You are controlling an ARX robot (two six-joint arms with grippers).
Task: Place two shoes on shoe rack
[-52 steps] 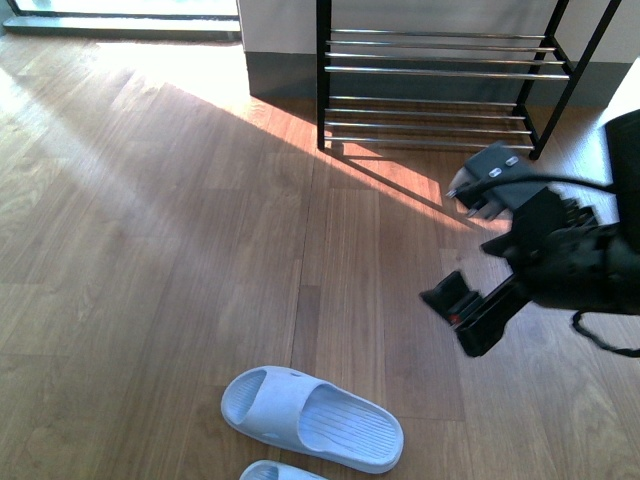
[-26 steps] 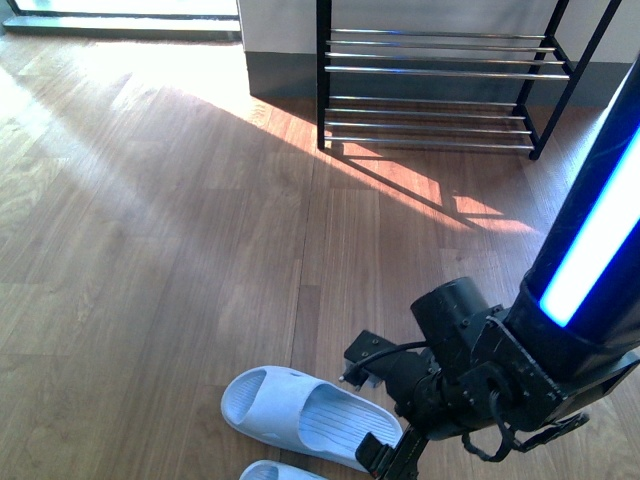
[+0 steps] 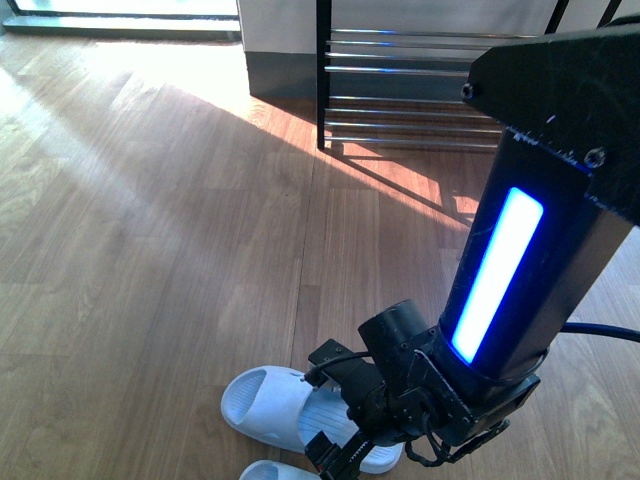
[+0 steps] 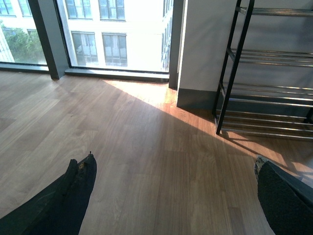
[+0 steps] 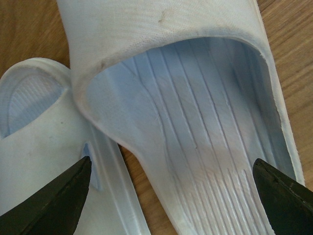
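Observation:
Two pale blue rubber slides lie on the wood floor at the near edge: one whole slide [image 3: 268,404] and the tip of a second slide [image 3: 268,470]. My right gripper [image 3: 340,455] hangs open just over the heel end of the first slide [image 5: 195,122]. Its dark fingertips [image 5: 58,200] stand either side of the ribbed footbed, and the other slide [image 5: 39,137] lies alongside. The shoe rack [image 3: 400,70] stands against the far wall with nothing on the rods that show. My left gripper [image 4: 176,196] is open over bare floor, facing the windows, with the rack [image 4: 264,93] off to the right.
My right arm [image 3: 500,270], with its blue light strip, covers the rack's right part in the front view. Tall windows [image 4: 98,34] and a grey wall base [image 3: 280,75] border the floor at the far side. A sunlit patch falls in front of the rack.
My right arm has swung down from mid-air on the right to the near slide. Its open gripper now sits over that slide's heel end.

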